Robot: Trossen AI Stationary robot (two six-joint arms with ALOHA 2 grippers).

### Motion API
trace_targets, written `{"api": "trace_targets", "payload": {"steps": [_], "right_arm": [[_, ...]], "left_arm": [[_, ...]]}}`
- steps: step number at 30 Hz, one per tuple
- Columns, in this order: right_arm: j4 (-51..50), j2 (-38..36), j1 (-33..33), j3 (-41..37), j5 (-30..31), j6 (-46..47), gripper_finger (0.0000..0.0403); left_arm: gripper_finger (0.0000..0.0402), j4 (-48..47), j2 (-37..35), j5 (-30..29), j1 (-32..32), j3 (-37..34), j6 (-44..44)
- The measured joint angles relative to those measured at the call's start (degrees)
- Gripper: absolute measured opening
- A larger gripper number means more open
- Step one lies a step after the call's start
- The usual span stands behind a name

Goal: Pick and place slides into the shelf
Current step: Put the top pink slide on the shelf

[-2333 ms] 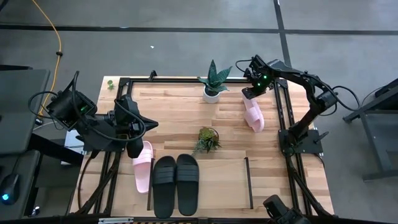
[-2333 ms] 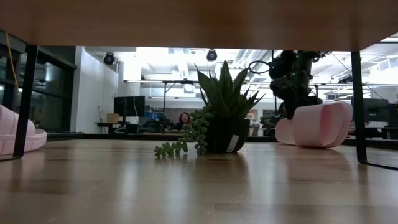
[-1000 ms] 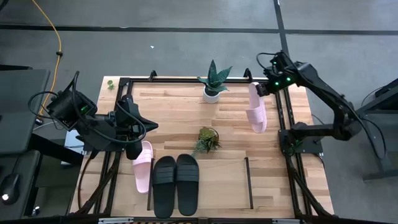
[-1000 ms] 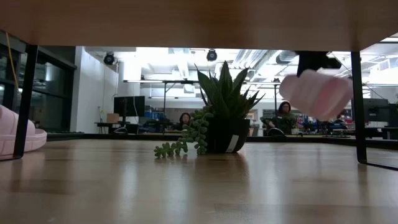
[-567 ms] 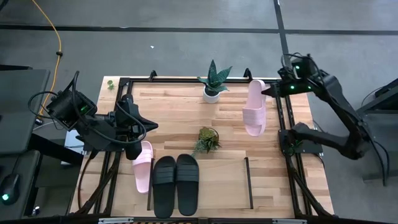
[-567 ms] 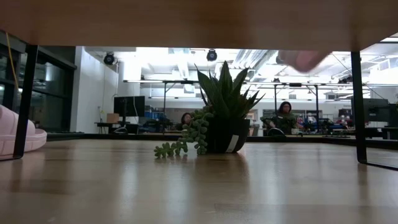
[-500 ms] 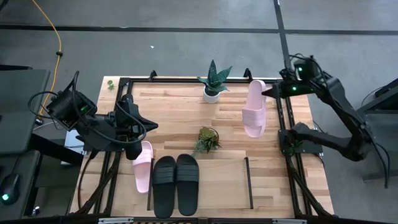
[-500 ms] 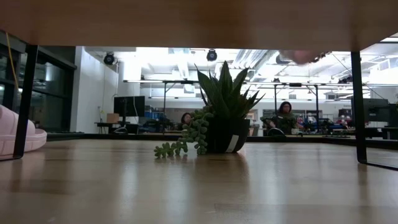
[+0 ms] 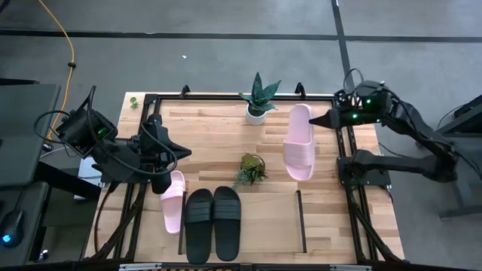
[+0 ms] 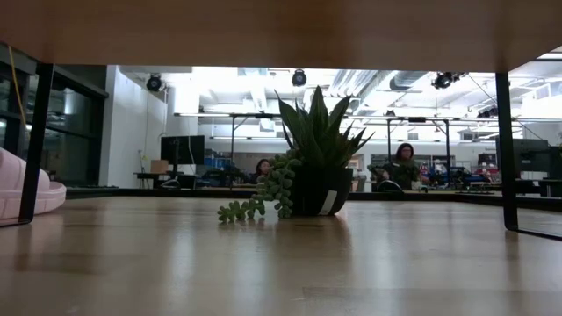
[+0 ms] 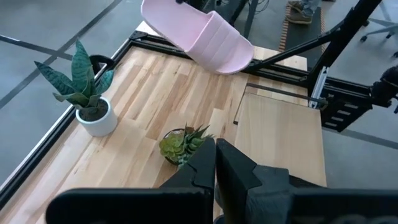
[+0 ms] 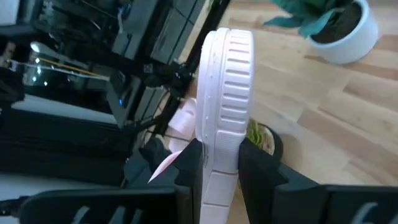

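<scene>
My right gripper (image 9: 316,120) is shut on a pale pink slide (image 9: 300,141), which hangs in the air over the table's right far part. It also shows in the left wrist view (image 11: 199,34) and the right wrist view (image 12: 221,106). The second pink slide (image 9: 172,199) lies sole-down on the table just left of the shelf (image 9: 271,222), and its end shows in the low view (image 10: 22,189). Two black slides (image 9: 213,223) lie side by side on the shelf's left half. My left gripper (image 11: 215,158) is shut and waits above the table's left edge. My right gripper pinches the pink slide between its two fingers (image 12: 189,171), at the sole near its far end (image 9: 307,117), away from the ribbed strap (image 12: 233,62). The fingers come level from the table's right. The slide is lifted clear, its strap end toward the near edge.
A spiky plant in a white pot (image 9: 258,102) stands at the far edge. A small trailing succulent (image 9: 251,167) sits mid-table, just left of the held slide. The shelf's right half shows bare wood, between black uprights (image 9: 301,222). People sit in the room behind (image 10: 402,162).
My right gripper has raised the pink slide higher, up out of the low view. It has also carried the slide a little toward the table's left and near edges. The slide stays in its hold. The other slides have kept their places.
</scene>
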Motion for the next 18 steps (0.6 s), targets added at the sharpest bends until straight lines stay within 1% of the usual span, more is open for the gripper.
{"api": "trace_targets", "payload": {"steps": [5, 10, 13, 18], "right_arm": [[2.4, 3.5, 11.0, 0.0, 7.7, 4.8, 0.0061], [9.1, 8.6, 22.0, 0.0, 13.9, 9.1, 0.0061], [12.3, 11.3, 27.8, 0.0, 18.2, 11.6, 0.0061], [14.4, 15.6, 36.5, 0.0, 24.5, 16.6, 0.0061]], "left_arm": [[0.0003, 0.0, 0.0, 0.6, 0.0, 0.0, 0.4], [0.0003, 0.0, 0.0, 0.6, 0.0, 0.0, 0.6], [0.0003, 0.0, 0.0, 1.2, 0.0, 0.0, 1.2], [0.0003, 0.0, 0.0, 2.1, 0.0, 0.0, 2.1]]}}
